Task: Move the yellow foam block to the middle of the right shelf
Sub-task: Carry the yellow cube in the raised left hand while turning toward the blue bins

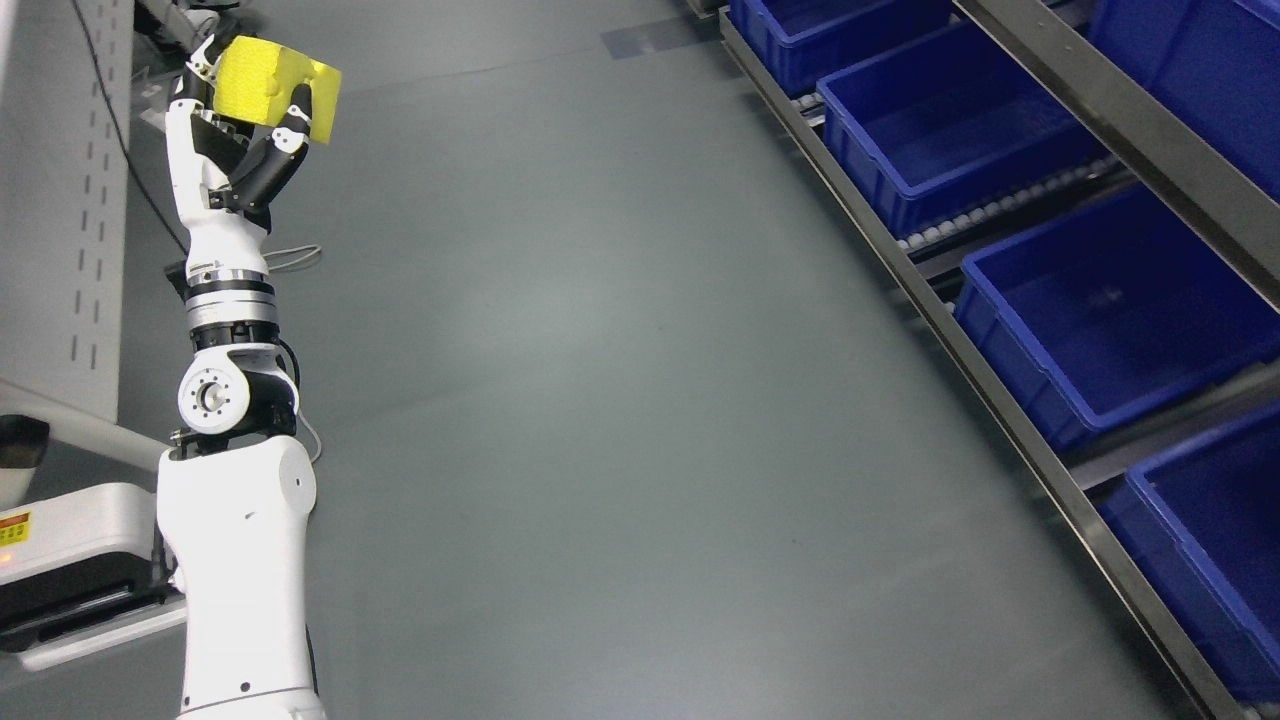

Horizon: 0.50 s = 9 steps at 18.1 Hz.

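Forearm (240,560) first, right under my camera at the lower left: the white casing rises from the bottom edge, and I follow it up through the round elbow joint to the silver wrist ring (230,295). Beside it, at the left edge, I see a white and black machine base (70,570) with a small orange label, and behind that a pale perforated upright panel (60,200). Grey floor (620,400) fills the middle of my view, bare and glossy.

Over on my right runs the shelf (1010,420), its metal rail slanting from the lower right corner up toward the top centre. Blue bins (1110,310) sit in a row along it on rollers, open side up, and I can see into three of them well enough to call them hollow blue interiors. A second metal rail crosses above them at the top right with more blue behind it.

Farther up my left arm, the left hand (250,125) is raised high, fingers curled up and closed on the yellow foam block (270,85). The block sits at the top left of my view, well apart from the shelf. Its long axis runs roughly left to right, dipping slightly toward the right, broad yellow face turned toward me. Black finger segments (296,118) press its lower edge; a white fingertip hooks its left end. A black cable (120,130) trails down behind the hand.
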Motion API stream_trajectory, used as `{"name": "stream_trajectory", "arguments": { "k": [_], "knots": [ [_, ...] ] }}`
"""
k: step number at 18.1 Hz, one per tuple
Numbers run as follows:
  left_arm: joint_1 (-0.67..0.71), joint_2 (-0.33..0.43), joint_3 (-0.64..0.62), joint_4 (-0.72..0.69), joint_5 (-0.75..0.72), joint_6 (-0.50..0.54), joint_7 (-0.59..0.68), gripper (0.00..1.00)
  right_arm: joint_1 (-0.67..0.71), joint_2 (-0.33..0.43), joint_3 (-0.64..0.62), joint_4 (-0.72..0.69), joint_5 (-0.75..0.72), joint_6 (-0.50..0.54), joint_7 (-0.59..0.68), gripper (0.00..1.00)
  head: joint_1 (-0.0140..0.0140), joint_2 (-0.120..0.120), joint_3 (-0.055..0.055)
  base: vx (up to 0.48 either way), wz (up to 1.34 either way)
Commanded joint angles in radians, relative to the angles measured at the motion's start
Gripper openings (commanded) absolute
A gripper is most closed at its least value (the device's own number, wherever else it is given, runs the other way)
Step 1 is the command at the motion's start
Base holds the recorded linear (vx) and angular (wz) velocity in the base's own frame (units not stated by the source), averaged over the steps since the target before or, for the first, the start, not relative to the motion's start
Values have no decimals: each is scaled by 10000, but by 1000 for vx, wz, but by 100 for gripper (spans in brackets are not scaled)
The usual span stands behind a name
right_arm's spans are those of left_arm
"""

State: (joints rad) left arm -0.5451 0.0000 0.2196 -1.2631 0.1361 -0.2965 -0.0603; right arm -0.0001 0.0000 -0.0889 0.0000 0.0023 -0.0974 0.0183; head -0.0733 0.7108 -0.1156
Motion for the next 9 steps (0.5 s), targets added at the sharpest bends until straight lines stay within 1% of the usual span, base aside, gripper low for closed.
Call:
{"name": "stream_trajectory", "arguments": {
  "k": [1, 5, 9],
  "knots": [
    [388, 175, 442, -514, -42, -72, -41, 31, -14, -175, 0, -174, -23, 7, 1, 100, 0, 0, 0, 167, 482],
    [558, 175, 411, -882, -42, -73, -56, 31, -14, -175, 0, -174, -23, 7, 1, 100, 0, 0, 0, 181, 387],
    [558, 175, 335, -1082, -87, -11, -56, 31, -14, -175, 0, -174, -23, 7, 1, 100, 0, 0, 0, 223, 200]
  ]
}}
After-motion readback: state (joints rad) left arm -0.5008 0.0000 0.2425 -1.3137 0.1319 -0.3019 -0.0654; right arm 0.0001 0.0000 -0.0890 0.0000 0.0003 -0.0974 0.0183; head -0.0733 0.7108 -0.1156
